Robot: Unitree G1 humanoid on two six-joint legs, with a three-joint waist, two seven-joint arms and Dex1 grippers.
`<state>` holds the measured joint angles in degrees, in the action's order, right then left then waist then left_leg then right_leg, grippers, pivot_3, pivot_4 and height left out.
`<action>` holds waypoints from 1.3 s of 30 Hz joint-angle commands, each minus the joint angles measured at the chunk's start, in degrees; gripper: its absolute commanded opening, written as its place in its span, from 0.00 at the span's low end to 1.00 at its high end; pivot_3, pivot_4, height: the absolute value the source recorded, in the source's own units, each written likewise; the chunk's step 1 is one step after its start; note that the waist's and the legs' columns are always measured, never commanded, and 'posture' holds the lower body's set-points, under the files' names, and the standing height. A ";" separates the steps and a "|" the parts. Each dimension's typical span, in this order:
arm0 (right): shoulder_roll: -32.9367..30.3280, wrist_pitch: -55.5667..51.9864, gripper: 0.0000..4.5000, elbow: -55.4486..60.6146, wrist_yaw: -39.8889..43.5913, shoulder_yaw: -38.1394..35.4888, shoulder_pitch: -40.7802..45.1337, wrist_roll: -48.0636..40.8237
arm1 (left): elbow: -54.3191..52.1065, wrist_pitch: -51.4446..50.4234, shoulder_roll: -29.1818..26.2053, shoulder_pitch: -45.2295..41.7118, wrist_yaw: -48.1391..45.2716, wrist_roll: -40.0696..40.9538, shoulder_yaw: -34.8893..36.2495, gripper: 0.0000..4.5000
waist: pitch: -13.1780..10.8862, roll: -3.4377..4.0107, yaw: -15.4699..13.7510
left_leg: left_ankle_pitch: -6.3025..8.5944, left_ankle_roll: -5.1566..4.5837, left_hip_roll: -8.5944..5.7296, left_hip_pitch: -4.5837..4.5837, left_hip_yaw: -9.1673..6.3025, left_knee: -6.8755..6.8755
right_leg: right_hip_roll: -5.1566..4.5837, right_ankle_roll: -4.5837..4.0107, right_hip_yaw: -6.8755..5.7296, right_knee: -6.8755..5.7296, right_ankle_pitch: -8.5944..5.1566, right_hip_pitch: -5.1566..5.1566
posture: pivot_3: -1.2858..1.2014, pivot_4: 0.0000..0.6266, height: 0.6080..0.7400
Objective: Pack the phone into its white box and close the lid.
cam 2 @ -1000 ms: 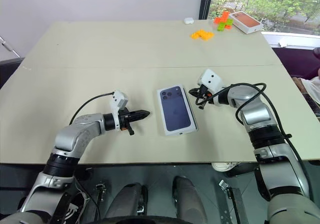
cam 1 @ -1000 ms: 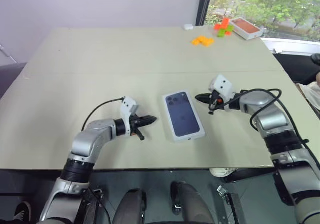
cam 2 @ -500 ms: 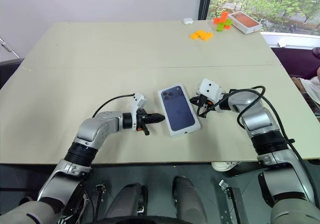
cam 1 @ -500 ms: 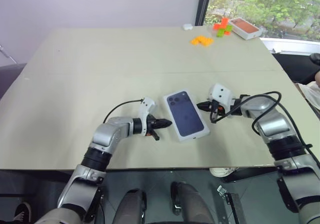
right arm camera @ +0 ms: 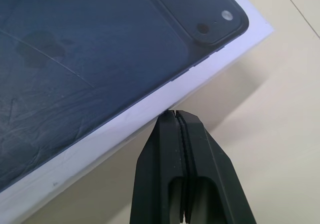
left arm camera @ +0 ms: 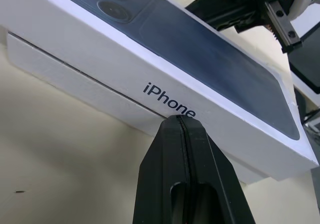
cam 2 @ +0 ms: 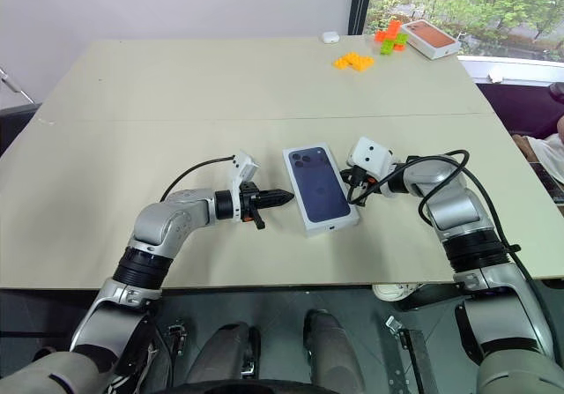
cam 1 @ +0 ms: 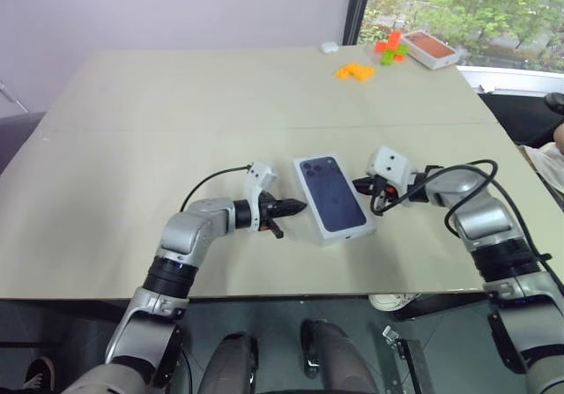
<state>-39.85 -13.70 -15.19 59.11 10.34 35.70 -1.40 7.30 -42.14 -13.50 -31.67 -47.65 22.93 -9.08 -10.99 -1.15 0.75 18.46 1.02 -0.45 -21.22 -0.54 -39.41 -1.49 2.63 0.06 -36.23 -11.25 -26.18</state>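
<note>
The white box (cam 1: pixel 333 197) lies closed on the table in front of me. Its lid (left arm camera: pixel 100 48) sits on the base (left arm camera: pixel 60 68), with a thin seam between them. A dark blue picture of a phone's back covers the lid's top, and "iPhone" is printed on its side. The phone itself is hidden. My left gripper (cam 1: pixel 300 207) is shut, its tip against the box's left long side at the printed word. My right gripper (cam 1: pixel 357 184) is shut, its tip at the right long side near the end with the pictured cameras.
Orange blocks (cam 1: pixel 357 71) and orange and green blocks (cam 1: pixel 389 45) lie at the table's far right. Beside them are an orange-topped box (cam 1: pixel 432 48) and a small white object (cam 1: pixel 330 48). The table's front edge runs just below the arms.
My left gripper has moved right, from a gap away to the box's left side. The box has shifted slightly right, closing a small gap to my right gripper. Both stayed shut.
</note>
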 commanded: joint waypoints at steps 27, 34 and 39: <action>2.81 6.91 0.01 -5.12 -5.16 0.88 1.85 5.62 | 2.86 5.75 1.51 -1.83 0.60 -3.46 -1.42 0.00 | 0.00 0.00 -0.05 | 0.00 0.00 0.01 -0.08 0.00 -0.49 | 0.01 0.05 0.00 -0.08 0.16 0.13 | 0.52 0.24 1.00; 3.20 7.01 0.01 -5.61 -5.51 0.48 2.40 5.90 | 2.00 6.15 0.68 -1.15 0.98 -3.64 -0.52 0.00 | 0.00 0.00 -0.01 | 0.00 0.00 0.00 -0.07 -0.01 -0.57 | 0.02 0.09 0.00 -0.07 0.19 0.21 | 0.52 0.24 1.00; 1.67 9.92 0.01 -8.04 -6.10 0.41 4.51 7.53 | 1.14 6.43 -1.60 -0.50 0.72 -3.20 1.03 0.00 | 0.00 0.00 0.11 | 0.00 0.00 0.01 -0.05 -0.01 -0.57 | 0.03 0.07 0.00 -0.07 0.21 0.22 | 0.52 0.24 1.00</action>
<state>-37.15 -5.12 -23.29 53.47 11.97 38.51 5.97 10.80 -36.82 -14.18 -32.10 -46.61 19.24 -9.85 -10.99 -1.15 0.86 18.46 1.02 -0.43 -21.26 -0.55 -39.98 -1.46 2.70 0.06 -36.30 -11.04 -25.97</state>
